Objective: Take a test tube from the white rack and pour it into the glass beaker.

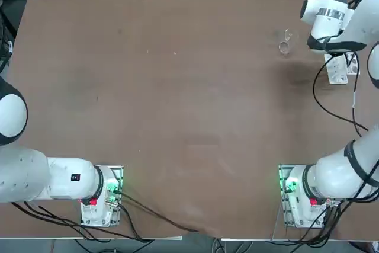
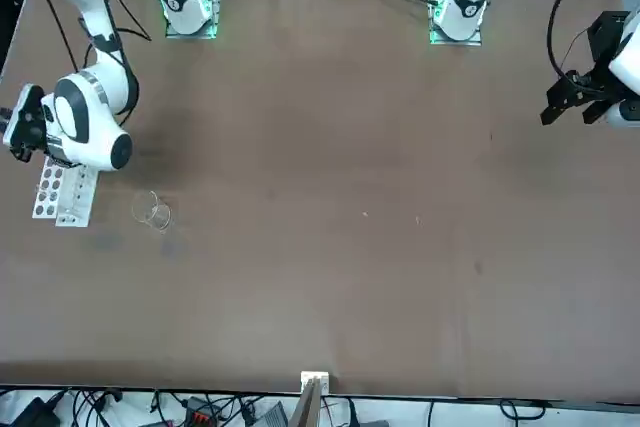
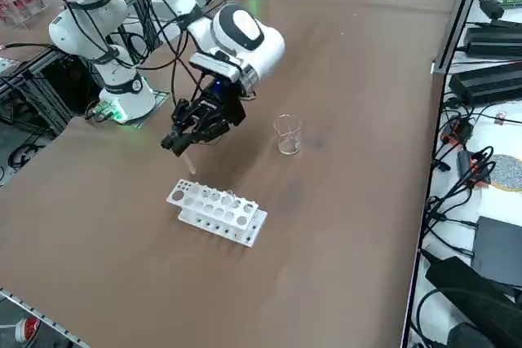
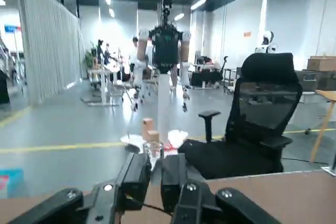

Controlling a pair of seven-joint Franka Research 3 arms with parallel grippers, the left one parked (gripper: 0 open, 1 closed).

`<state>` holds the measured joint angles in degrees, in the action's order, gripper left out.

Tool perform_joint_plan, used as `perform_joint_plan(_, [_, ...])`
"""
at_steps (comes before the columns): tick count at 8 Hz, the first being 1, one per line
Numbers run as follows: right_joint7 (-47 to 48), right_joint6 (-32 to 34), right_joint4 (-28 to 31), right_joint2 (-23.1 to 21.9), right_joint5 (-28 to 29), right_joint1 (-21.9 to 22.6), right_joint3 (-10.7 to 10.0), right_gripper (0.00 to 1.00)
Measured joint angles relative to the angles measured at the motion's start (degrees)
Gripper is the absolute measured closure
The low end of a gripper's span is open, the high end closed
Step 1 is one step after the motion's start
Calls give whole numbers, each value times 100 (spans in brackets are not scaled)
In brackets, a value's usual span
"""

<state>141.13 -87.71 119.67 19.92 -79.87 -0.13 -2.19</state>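
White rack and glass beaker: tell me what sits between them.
Nothing: the right side view shows bare brown table between the white rack and the glass beaker. The right gripper hangs above the rack's far end.

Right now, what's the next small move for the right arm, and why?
Probably lower the test tube into the white rack. The right pincer looks shut on the test tube and hangs clear above the white rack, while the glass beaker stands upright on the table, apart from the rack.
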Motion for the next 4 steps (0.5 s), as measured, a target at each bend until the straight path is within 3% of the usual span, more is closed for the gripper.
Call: perform_joint_plan(4, [812,60,3,484,-133,-9,1,81])
